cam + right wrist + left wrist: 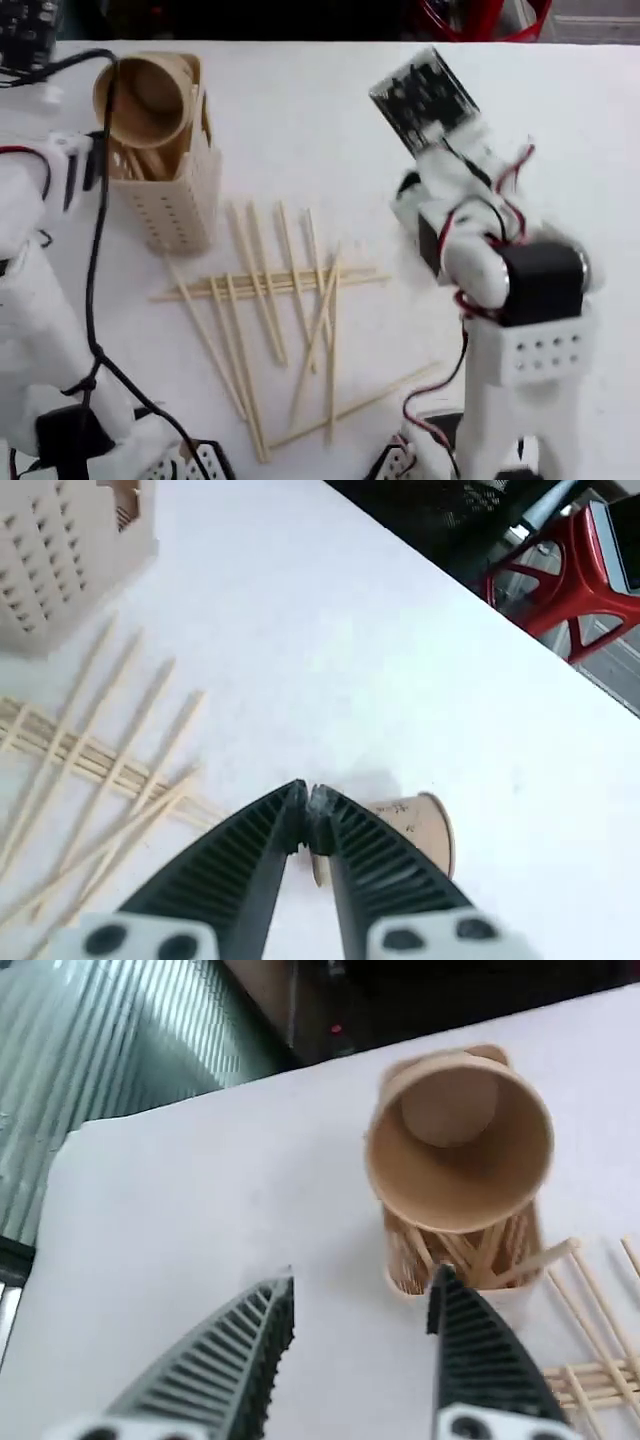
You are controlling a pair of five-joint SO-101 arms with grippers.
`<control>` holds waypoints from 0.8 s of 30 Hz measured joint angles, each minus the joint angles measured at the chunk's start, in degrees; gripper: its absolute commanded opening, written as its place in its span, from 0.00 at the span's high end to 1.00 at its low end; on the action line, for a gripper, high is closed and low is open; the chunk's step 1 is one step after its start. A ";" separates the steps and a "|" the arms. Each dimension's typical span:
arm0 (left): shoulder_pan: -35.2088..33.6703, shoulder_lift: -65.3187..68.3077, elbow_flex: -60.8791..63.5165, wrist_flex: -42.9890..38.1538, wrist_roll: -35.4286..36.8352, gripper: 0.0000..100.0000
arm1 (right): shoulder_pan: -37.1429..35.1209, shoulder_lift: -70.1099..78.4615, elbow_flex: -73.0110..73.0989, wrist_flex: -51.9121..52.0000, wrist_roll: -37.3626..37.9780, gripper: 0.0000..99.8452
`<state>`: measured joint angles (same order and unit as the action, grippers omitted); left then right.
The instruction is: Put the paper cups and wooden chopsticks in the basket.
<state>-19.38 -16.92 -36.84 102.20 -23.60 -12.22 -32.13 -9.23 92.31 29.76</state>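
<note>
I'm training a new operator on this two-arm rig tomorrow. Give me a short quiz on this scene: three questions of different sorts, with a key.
1. True or false: the left gripper is open.
2. Multiple choice: how is the paper cup just beyond the right gripper placed? A) standing upright B) on its side on the table C) held up in the air
3. Fill in: the loose chopsticks lie in a crossed pile on the ____, beside the basket.

Key: 1 true; 2 B; 3 table.
</note>
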 measured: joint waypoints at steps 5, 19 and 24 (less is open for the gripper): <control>0.97 -0.18 2.02 -5.10 -0.09 0.76 | 5.10 -15.74 28.66 -10.20 3.78 0.98; 1.05 -0.18 23.82 -31.30 0.79 0.76 | 10.11 -38.42 74.55 -29.45 5.98 0.98; 1.49 -0.18 30.42 -41.58 2.81 0.76 | 10.11 -43.78 80.44 -29.54 6.07 0.98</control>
<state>-17.89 -17.10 -6.42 60.62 -20.79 -2.11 -75.91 71.21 62.77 35.82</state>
